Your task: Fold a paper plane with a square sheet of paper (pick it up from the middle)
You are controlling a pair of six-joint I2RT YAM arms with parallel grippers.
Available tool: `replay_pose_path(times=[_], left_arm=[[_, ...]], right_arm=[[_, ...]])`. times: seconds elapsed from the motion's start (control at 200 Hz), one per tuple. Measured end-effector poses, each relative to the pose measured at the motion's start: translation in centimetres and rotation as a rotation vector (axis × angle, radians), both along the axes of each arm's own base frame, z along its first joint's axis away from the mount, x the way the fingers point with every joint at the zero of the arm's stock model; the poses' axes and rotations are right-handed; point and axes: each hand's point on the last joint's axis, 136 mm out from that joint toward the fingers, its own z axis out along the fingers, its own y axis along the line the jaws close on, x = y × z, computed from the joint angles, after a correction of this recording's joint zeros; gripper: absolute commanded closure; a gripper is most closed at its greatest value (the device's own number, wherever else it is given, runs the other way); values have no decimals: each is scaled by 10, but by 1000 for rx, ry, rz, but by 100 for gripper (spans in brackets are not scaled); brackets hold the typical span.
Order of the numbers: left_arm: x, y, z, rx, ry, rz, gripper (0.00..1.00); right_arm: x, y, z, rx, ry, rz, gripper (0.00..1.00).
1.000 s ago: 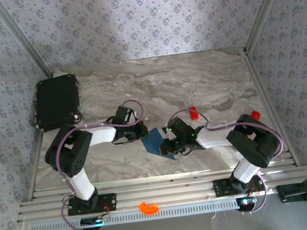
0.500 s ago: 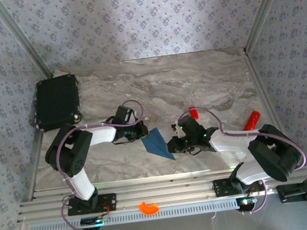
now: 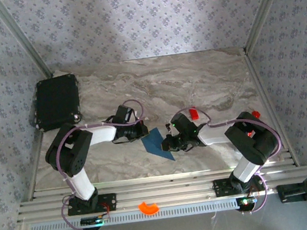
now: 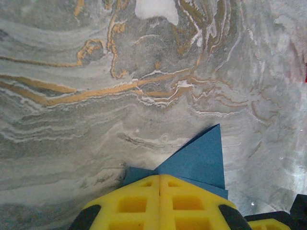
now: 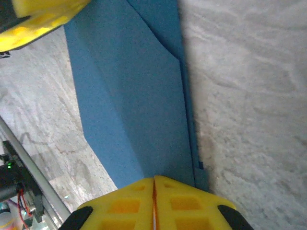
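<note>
The right fingers (image 5: 187,203) are back on the blue paper (image 5: 139,105), clenched like the left fingers (image 4: 134,203); wrist views reveal its layers.

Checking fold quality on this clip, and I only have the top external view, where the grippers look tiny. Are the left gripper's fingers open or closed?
Observer: Closed. The left wrist view shows the left gripper with its yellow jaws pressed together over the blue paper.
Operator: And the right?
Observer: The right gripper is shut too, tips over one end of the paper.
Operator: Any folds showing?
Observer: Yes; the right wrist view shows overlapping layers with a lengthwise crease.
</note>
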Motion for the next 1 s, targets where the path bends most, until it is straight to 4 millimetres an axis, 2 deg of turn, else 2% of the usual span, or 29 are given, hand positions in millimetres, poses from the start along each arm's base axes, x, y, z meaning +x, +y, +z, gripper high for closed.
replay_pose_path(times=[0.12, 0.23, 0.37, 0.435, 0.505, 0.595, 0.68, 0.77, 0.86, 0.999], left_arm=[[8, 4, 5, 54, -4, 8, 88], [14, 6, 16, 64, -28, 29, 80], [15, 5, 46, 39, -81, 46, 80], [12, -1, 61, 12, -112, 45, 83], [4, -11, 69, -18, -130, 31, 86], [-13, -21, 61, -36, -110, 6, 90], [-29, -27, 41, -40, -54, -11, 91], [-36, -26, 18, -35, 2, -2, 93], [-36, -22, 0, -34, 52, 18, 94], [-17, -8, 1, -59, 48, 68, 95]], right_arm=[[0, 2, 1, 38, -10, -9, 93], [0, 5, 2, 54, -12, -14, 93], [-1, 8, 2, 60, -6, -20, 94], [-1, 9, 2, 61, -5, -23, 95], [-1, 9, 2, 63, -2, -28, 95], [-1, 10, 2, 64, 1, -30, 96], [-1, 10, 2, 64, 0, -30, 96], [-1, 10, 2, 64, 0, -30, 96], [-1, 10, 2, 65, 0, -30, 97], [-1, 10, 2, 65, 0, -29, 97]])
